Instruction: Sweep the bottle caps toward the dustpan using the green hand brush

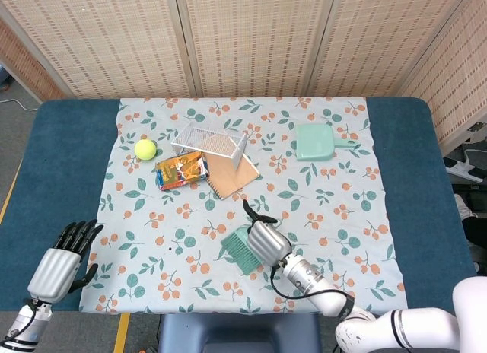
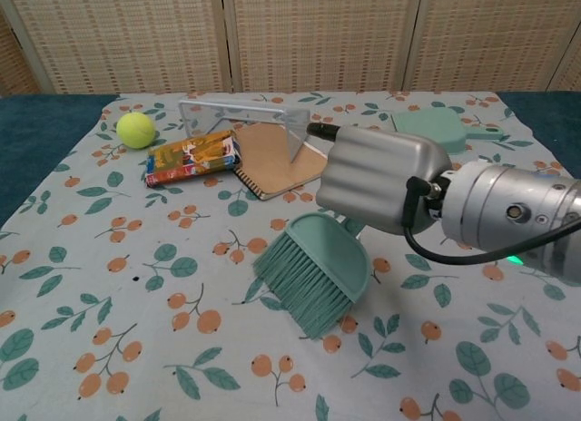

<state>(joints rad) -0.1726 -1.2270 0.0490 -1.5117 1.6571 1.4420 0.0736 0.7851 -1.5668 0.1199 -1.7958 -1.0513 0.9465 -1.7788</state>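
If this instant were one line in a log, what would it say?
right robot hand: holds brush | caps: hidden | dustpan: far right | left robot hand: open, idle

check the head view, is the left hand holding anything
No, the left hand hangs at the table's near left edge with fingers spread and nothing in it.

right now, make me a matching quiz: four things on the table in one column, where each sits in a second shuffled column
Things:
1. tennis ball
2. dustpan
3. green hand brush
4. snack packet

Places:
A. held in the right hand, near the front edge
B. far right of the cloth, handle pointing right
C. far left, beside the wire basket
D. just left of the notebook

Pairs: 1-C, 2-B, 3-A, 4-D
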